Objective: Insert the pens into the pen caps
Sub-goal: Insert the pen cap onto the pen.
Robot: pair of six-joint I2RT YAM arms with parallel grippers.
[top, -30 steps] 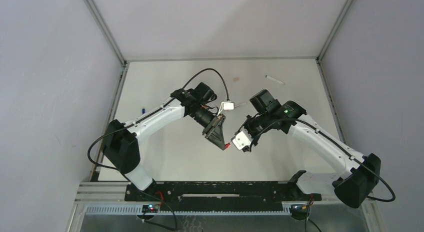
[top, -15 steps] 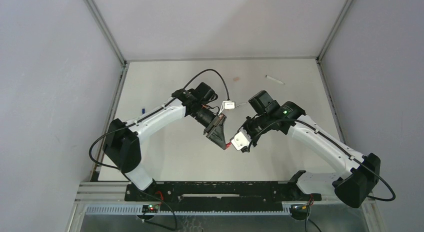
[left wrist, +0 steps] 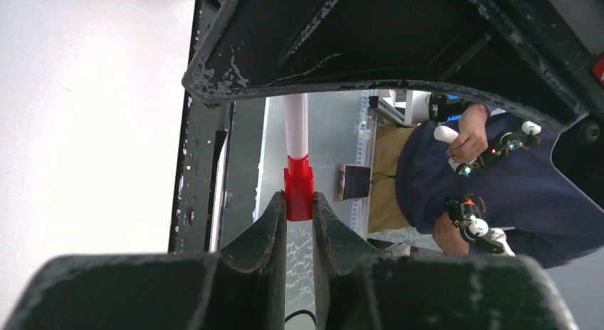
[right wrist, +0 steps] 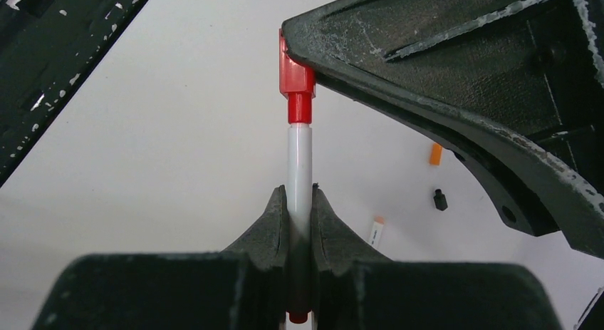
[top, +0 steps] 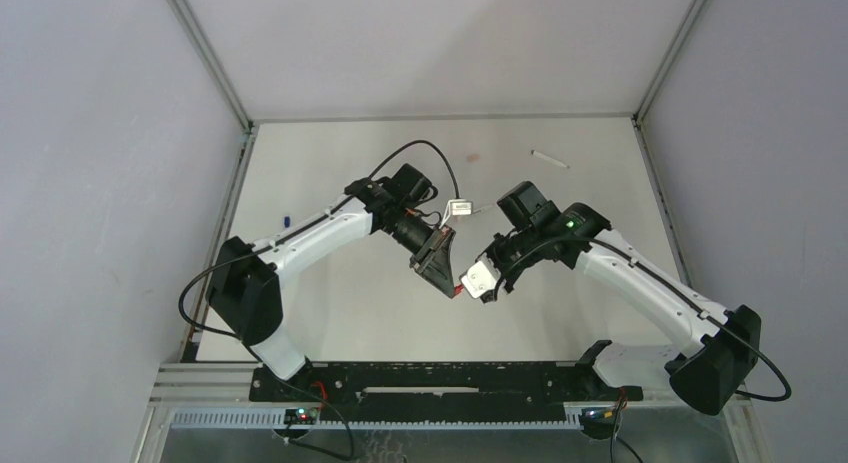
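Observation:
A red pen cap [left wrist: 299, 194] is pinched between the tips of my left gripper [left wrist: 299, 203], which is shut on it. My right gripper [right wrist: 300, 196] is shut on a white-barrelled pen [right wrist: 299, 169] with a red rear end. The pen's front end sits inside the red pen cap [right wrist: 295, 77], and the two are in one line. In the top view the left gripper [top: 446, 286] and right gripper [top: 462, 288] meet tip to tip above the middle of the table, with the red cap [top: 453, 293] between them.
On the table below lie an orange cap [right wrist: 435, 154], a black cap [right wrist: 440, 199] and a white pen with an orange tip [right wrist: 377, 232]. Another white pen [top: 548, 159] and a pinkish stain are at the far side. A small blue piece [top: 287, 222] lies by the left edge.
The two grippers have drawn slightly closer together, the left shifting right and the right shifting left. Both grips are unchanged.

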